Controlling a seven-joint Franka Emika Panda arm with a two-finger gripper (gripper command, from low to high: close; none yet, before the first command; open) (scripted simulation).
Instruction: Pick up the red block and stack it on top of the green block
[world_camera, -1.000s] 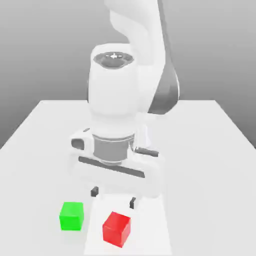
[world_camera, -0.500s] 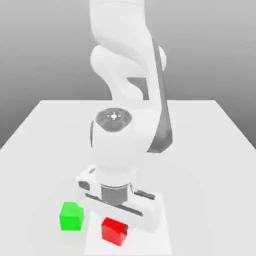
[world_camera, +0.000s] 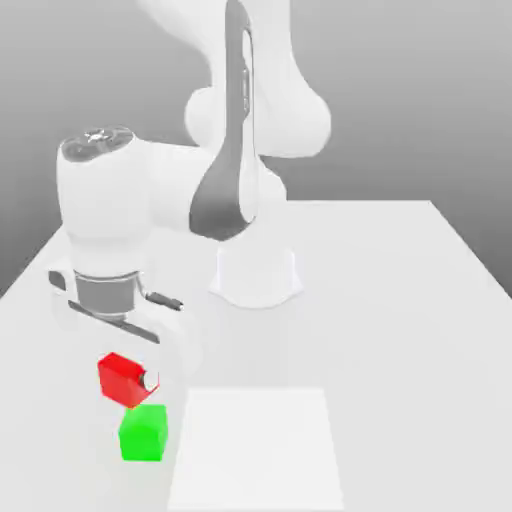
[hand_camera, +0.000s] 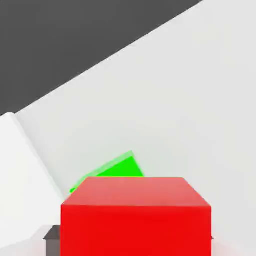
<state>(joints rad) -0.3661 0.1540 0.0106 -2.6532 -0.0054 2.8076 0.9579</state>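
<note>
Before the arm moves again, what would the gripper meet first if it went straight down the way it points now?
Probably the green block: the held red block looks to be above it, partly overlapping. Depth is unclear, so it might catch only an edge.

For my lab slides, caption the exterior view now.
Gripper holding the red block above the green block, not yet stacked.

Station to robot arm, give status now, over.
Gripper shut on bright red cube, lifted off the table. Bright green cube on the table, nothing stacked on it yet. No obstacle seen between the cubes.
</note>
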